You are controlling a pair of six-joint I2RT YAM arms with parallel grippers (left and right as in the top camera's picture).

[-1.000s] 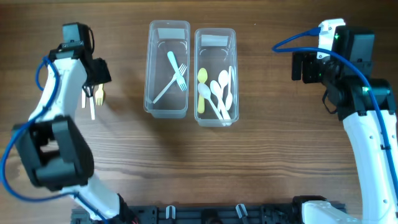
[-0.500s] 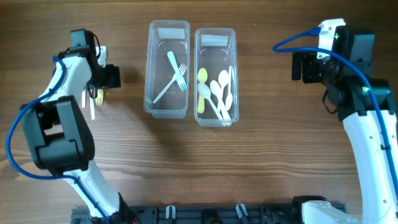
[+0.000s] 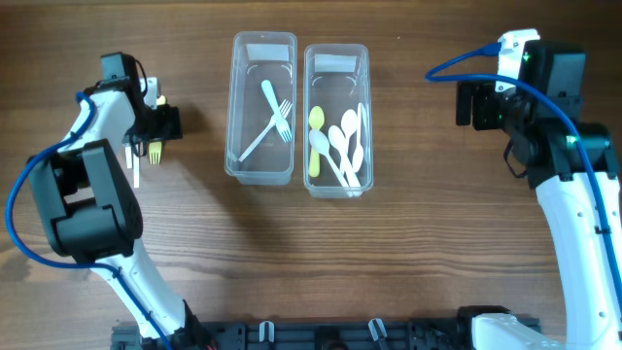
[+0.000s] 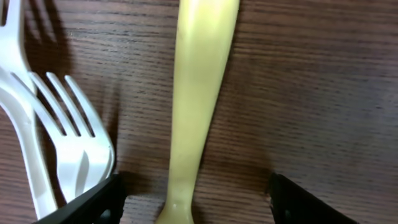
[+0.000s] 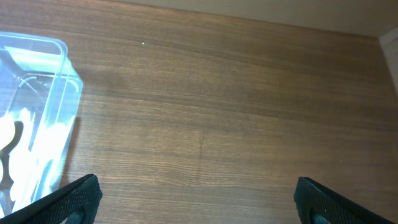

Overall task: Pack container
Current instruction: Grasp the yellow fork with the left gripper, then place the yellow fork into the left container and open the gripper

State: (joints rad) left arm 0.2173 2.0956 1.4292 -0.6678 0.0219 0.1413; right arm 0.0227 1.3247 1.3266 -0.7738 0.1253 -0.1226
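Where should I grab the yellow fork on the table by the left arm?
Take the yellow fork across its slim handle from straight above, one finger of the left gripper on each side. It lies flat on the table, with the white forks close on one side.

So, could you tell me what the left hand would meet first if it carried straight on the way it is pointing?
Probably the handle of the yellow fork, lying on the table between its open fingers; white forks sit just beside.
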